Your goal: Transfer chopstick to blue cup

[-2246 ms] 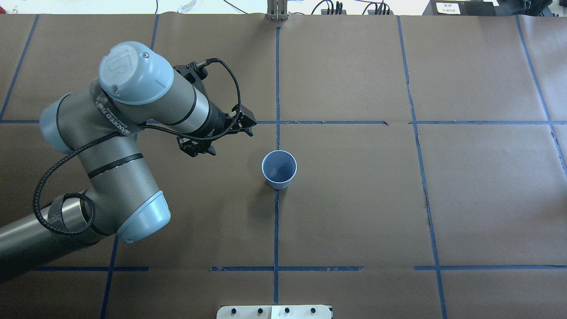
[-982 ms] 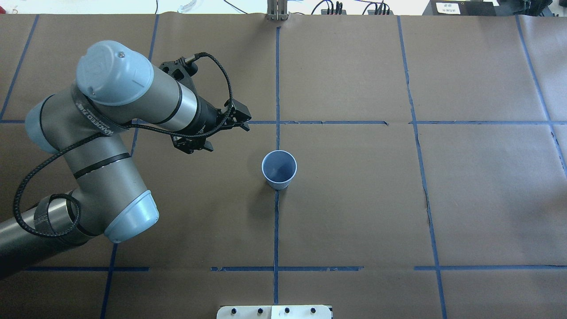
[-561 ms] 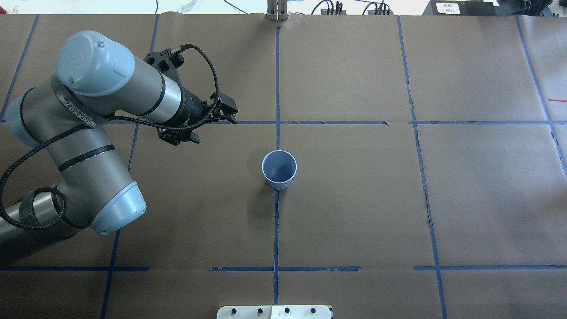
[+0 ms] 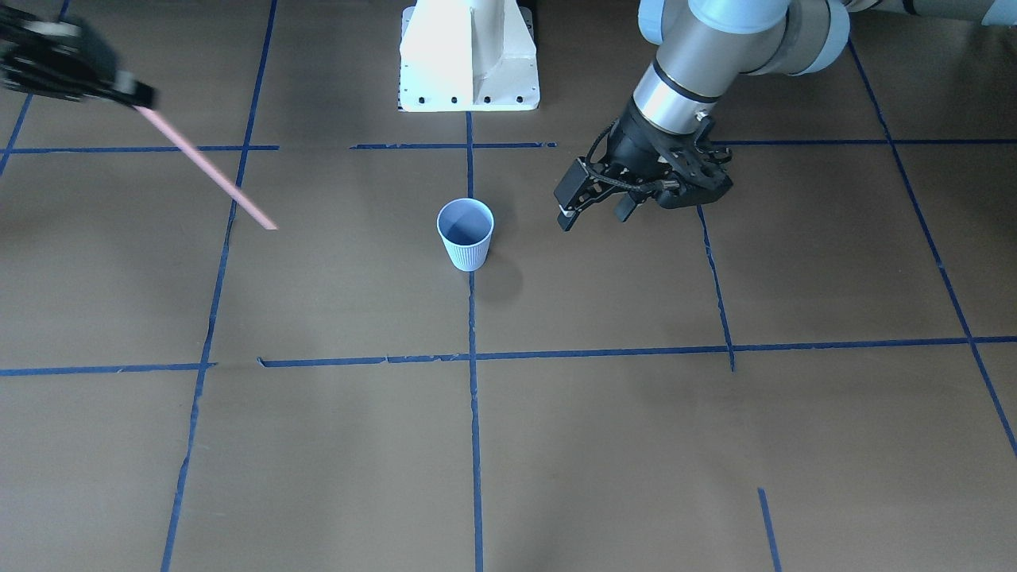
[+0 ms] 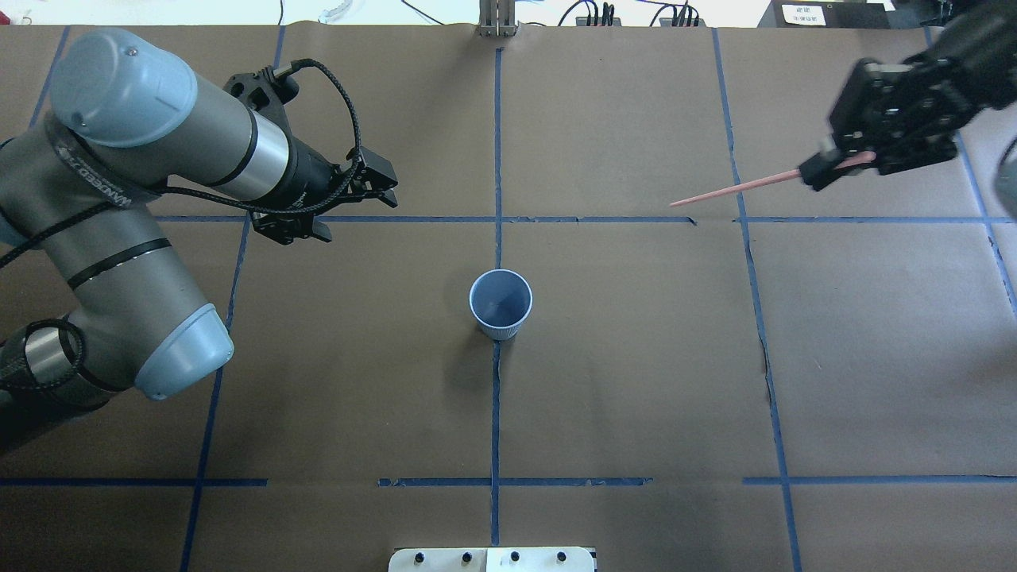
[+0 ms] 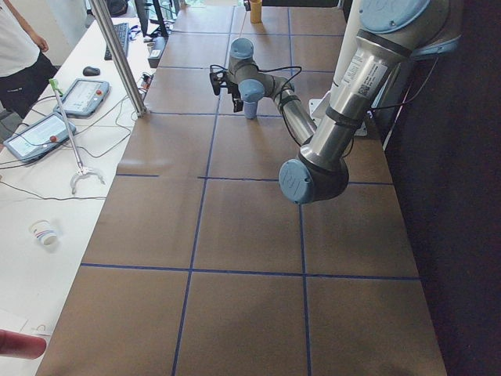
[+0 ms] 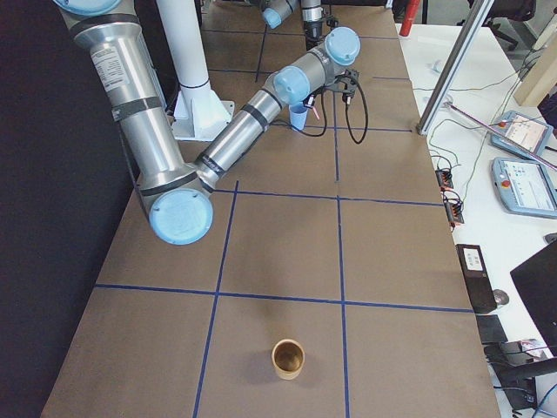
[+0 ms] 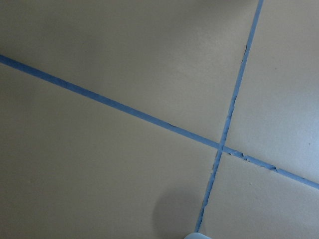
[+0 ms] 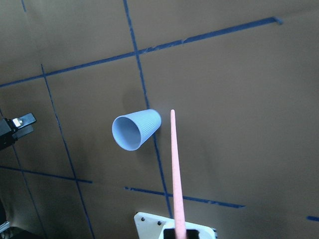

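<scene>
The right gripper [image 5: 825, 165] is clamped on one end of the chopstick [image 5: 735, 189], holding it in the air above the counter's [image 5: 636, 381] right side. The chopstick is a thin, straight, pinkish-salmon stick, plain along its whole visible length. It slants down from the gripper, and its free end points toward the middle of the counter. In the overhead view it is well apart from the cup [image 5: 500, 306]. The right wrist view looks along the stick, with its tip lying just beside the cup's side.

The cup is pale blue and tapered, with fine vertical ribs outside and a darker blue inside. It stands upright on the centre tape line, between two crossings, and nothing shows in it.

The left gripper [image 4: 594, 216] hangs well above the table, off to the side of the cup on the robot's left, its fingers apart and holding nothing.

A dark band around the left arm [image 5: 119, 199] carries white lettering that I cannot read with certainty. A white label [image 5: 802, 13] on a black box past the far edge is too small to read.
</scene>
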